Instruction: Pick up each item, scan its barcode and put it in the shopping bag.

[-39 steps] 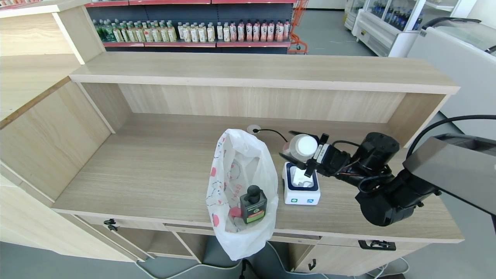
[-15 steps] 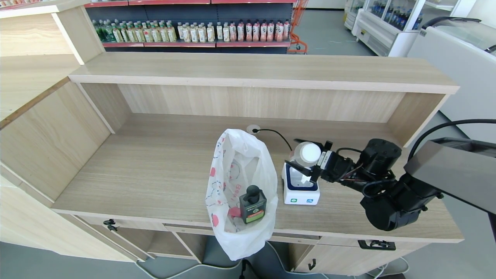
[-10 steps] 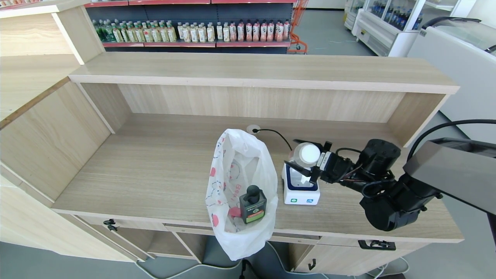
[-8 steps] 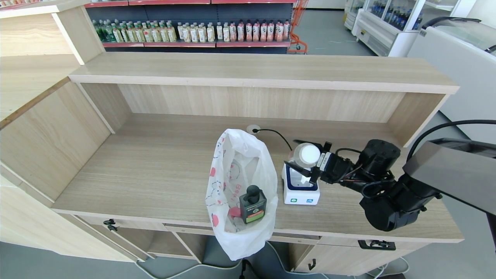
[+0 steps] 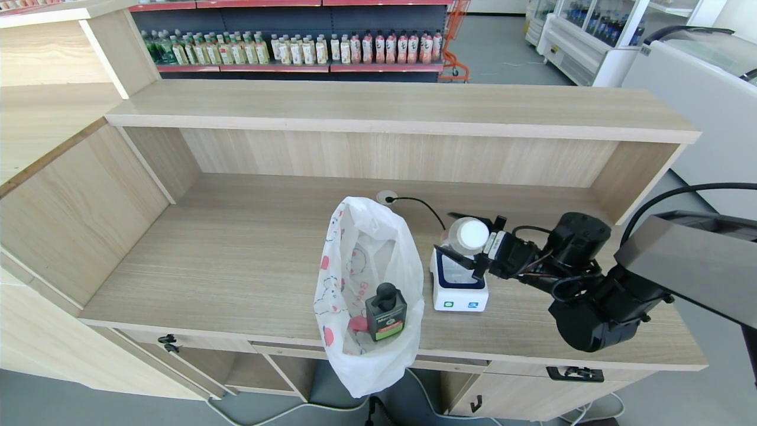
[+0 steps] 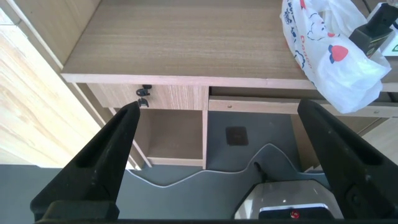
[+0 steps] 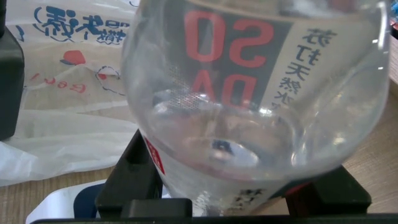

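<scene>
My right gripper [image 5: 450,234] is shut on a clear soda bottle [image 5: 470,235] with a white cap. It holds the bottle just above the white and blue barcode scanner [image 5: 458,291]. In the right wrist view the bottle [image 7: 249,112] shows red lettering, with the scanner [image 7: 65,204] below it. The white shopping bag [image 5: 364,278] stands open to the scanner's left, with a dark pump bottle [image 5: 385,310] inside. My left gripper [image 6: 214,168] hangs open above and out past the counter's front edge, near the bag [image 6: 323,56].
A black cable [image 5: 417,204] runs from the scanner to a hole in the wooden counter [image 5: 236,260]. A raised shelf [image 5: 402,109] walls off the back. Drawers and an open cupboard [image 6: 171,137] sit under the front edge.
My right gripper has brought the bottle lower and slightly right, closer over the scanner. In the last second it has barely moved. The bag stays put.
</scene>
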